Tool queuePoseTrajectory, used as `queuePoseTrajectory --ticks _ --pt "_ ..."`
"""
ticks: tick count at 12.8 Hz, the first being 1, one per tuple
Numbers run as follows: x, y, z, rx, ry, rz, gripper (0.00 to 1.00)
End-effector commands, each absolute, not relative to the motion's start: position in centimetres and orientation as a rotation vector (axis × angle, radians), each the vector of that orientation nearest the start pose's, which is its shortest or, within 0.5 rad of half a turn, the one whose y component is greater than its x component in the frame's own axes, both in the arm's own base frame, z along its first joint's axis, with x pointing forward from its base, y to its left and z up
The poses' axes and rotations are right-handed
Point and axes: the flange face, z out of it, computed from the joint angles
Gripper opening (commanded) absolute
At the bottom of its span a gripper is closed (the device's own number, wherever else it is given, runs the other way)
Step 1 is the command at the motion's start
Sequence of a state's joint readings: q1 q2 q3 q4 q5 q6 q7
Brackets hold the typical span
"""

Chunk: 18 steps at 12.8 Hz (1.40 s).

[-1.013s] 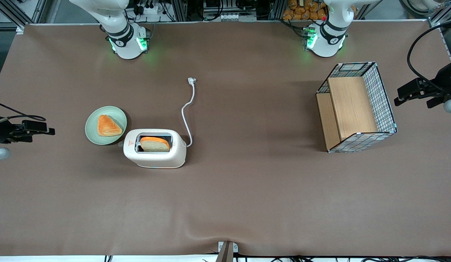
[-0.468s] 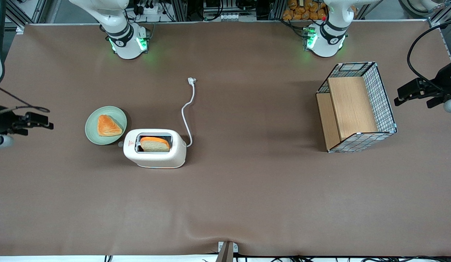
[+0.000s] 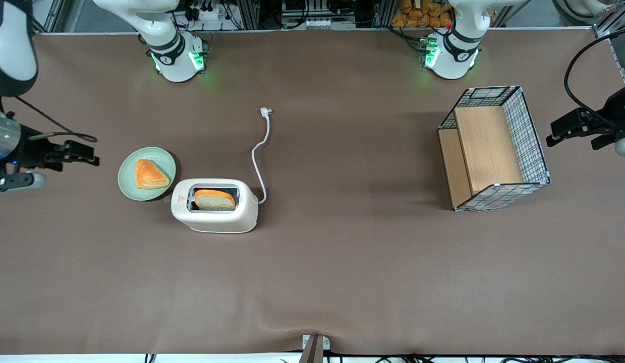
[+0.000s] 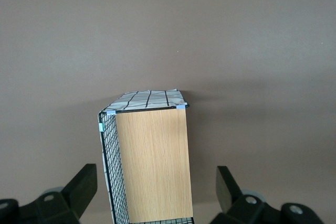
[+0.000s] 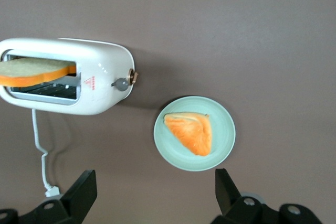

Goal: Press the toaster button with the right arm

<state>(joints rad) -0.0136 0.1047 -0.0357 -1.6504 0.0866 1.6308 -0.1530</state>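
The right arm's gripper [image 3: 85, 155] hangs with jaws spread wide, holding nothing. Just past the jaws sits a green plate [image 5: 220, 114] bearing a pastry [image 5: 191, 131]; the toaster [image 5: 100, 77] and its button [image 5: 120, 83] lie a little further, untouched.

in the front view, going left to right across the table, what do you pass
gripper, jaws open → green plate with a pastry → button → toaster holding bread → cord → wire basket
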Motion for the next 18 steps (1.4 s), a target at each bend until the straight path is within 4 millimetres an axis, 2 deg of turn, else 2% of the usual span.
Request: queuePoseTrajectory --ticks 1,5,9,11,16,18 --pt "57.0 -3.8 55.7 -3.079 -0.085 0.133 1.0" --pt "56.4 -4.8 58.7 -3.076 -0.038 0.165 1.0" --pt "55.3 -5.6 60.5 -3.07 0.172 0.193 1.0" --pt "55.2 -5.7 61.8 -3.076 0.173 0.182 1.0" --pt "54.0 -5.4 63.4 -3.071 0.168 0.227 1.0" --pt "53.7 -5.4 63.5 -3.07 0.17 0.241 1.0"
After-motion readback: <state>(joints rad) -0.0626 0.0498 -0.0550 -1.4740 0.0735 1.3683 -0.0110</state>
